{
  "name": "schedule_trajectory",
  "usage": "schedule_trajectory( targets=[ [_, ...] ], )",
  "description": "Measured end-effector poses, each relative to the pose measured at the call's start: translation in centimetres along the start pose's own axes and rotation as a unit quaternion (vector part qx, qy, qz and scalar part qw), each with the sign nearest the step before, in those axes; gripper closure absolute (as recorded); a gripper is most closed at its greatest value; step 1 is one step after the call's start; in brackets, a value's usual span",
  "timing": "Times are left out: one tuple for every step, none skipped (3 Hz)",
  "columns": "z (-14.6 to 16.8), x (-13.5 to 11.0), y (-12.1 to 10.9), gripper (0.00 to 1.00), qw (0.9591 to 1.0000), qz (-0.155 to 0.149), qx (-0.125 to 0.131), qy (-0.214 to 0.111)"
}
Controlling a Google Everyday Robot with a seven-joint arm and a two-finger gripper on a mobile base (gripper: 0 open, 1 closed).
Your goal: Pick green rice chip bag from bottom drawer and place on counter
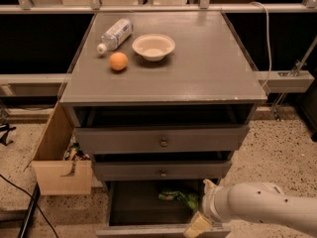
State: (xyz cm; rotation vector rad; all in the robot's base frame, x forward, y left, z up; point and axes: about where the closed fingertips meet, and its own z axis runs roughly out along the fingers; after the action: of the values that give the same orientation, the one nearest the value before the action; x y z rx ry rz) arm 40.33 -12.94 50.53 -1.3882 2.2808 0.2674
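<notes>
The green rice chip bag [177, 197] lies in the open bottom drawer [143, 209], toward its back right, partly hidden by my arm. My gripper [199, 224] hangs at the drawer's front right edge, just in front and to the right of the bag, at the end of the white arm [262, 209]. The counter [198, 63] is the grey top of the cabinet, above the two shallower drawers.
On the counter stand a white bowl [153, 46], an orange [118, 61] and a lying plastic bottle [115, 34]. A cardboard box [58, 157] with items sits left of the cabinet. A cable [17, 192] runs over the speckled floor.
</notes>
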Motion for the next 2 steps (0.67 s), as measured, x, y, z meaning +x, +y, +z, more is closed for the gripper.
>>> schedule_trajectory(
  targets=[
    [2.8, 0.2, -0.8, 0.0, 0.9995, -0.022, 0.014, -0.018],
    [6.4, -0.2, -1.7, 0.0, 0.9983, -0.037, 0.019, -0.04]
  ],
)
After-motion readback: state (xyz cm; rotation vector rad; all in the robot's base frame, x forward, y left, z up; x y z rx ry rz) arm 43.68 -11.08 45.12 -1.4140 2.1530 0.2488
